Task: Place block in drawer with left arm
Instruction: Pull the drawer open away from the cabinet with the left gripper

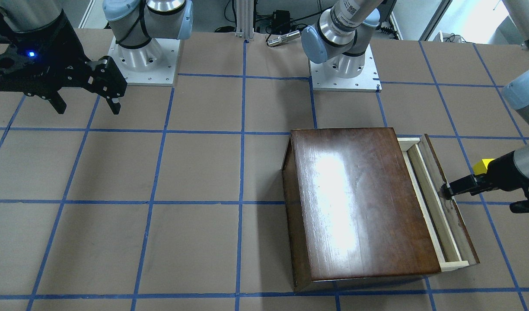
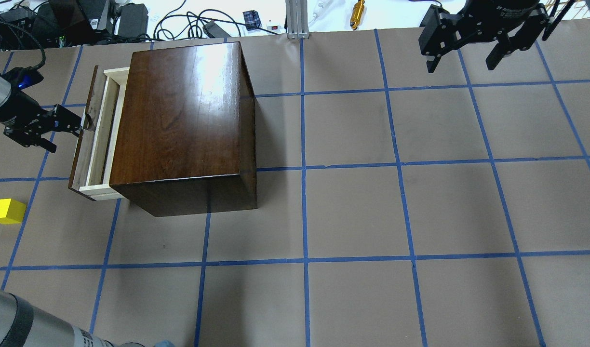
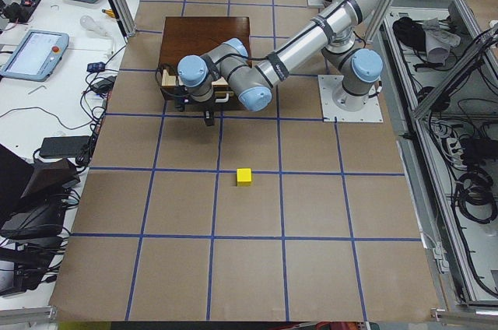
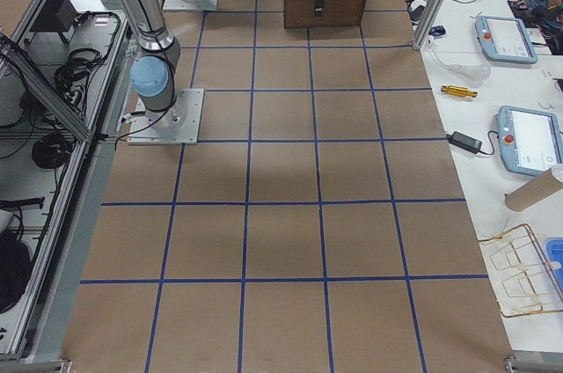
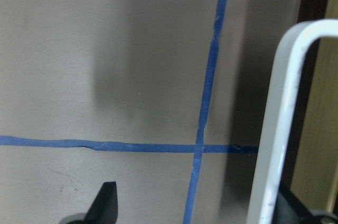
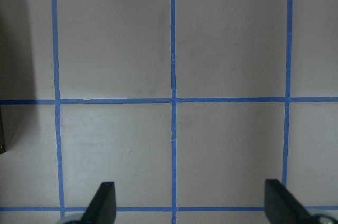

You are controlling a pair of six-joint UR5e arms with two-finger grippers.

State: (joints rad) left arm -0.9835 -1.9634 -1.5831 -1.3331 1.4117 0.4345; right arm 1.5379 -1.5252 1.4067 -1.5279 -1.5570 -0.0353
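Observation:
The yellow block (image 2: 6, 211) lies on the table, left of the cabinet's near corner; it also shows in the front view (image 1: 482, 165), partly behind the arm, and in the left side view (image 3: 244, 177). The drawer (image 2: 102, 135) is pulled partly out of the dark cabinet (image 2: 179, 120), and its pale wood tray looks empty. My left gripper (image 2: 77, 127) is level with the drawer front (image 1: 446, 192). In its wrist view the fingers (image 5: 107, 203) are spread, with the metal handle (image 5: 277, 129) beside the right one. My right gripper (image 2: 461, 66) hangs open and empty, far right.
Brown paper with blue tape grid covers the table (image 2: 353, 207). Cables and small tools lie along the far edge (image 2: 353, 9). The two arm bases (image 1: 344, 71) stand at the robot's side of the table. The cabinet is the only tall obstacle.

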